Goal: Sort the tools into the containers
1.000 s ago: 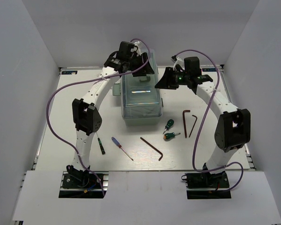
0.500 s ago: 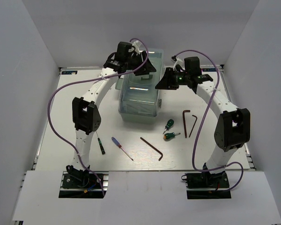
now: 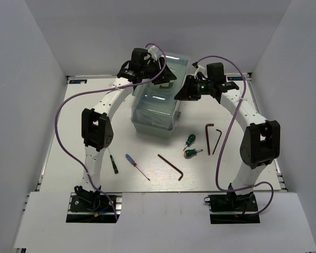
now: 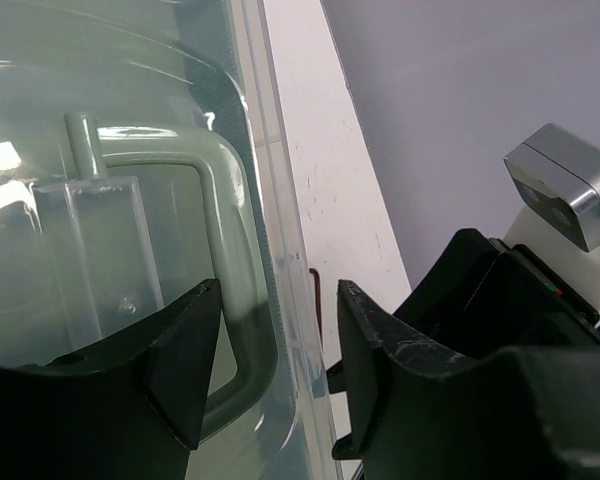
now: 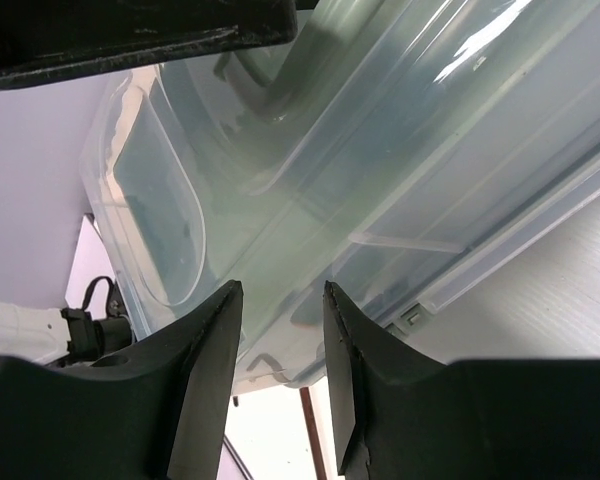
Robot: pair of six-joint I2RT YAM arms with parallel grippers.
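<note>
Centrally, the toolbox (image 3: 154, 113) sat at the 12 o'clock end of the table (image 3: 58, 153), tilted, its translucent lid uppermost. The left gripper (image 4: 275, 350) was part open over the lid beside the mint-green handle (image 4: 225, 200). The right gripper (image 5: 280, 370) was part open beside the toolbox's right side.

At the toolbox's 6 o'clock lay one hex key (image 3: 171, 166), two stubby screwdrivers (image 3: 189, 139), a blue-handled screwdriver (image 3: 130, 158) and a black-handled screwdriver (image 3: 113, 165). Two further hex keys (image 3: 208, 138) lay at its 4 o'clock. The labels (image 3: 235, 78) on the table's far edge were too small to read.
</note>
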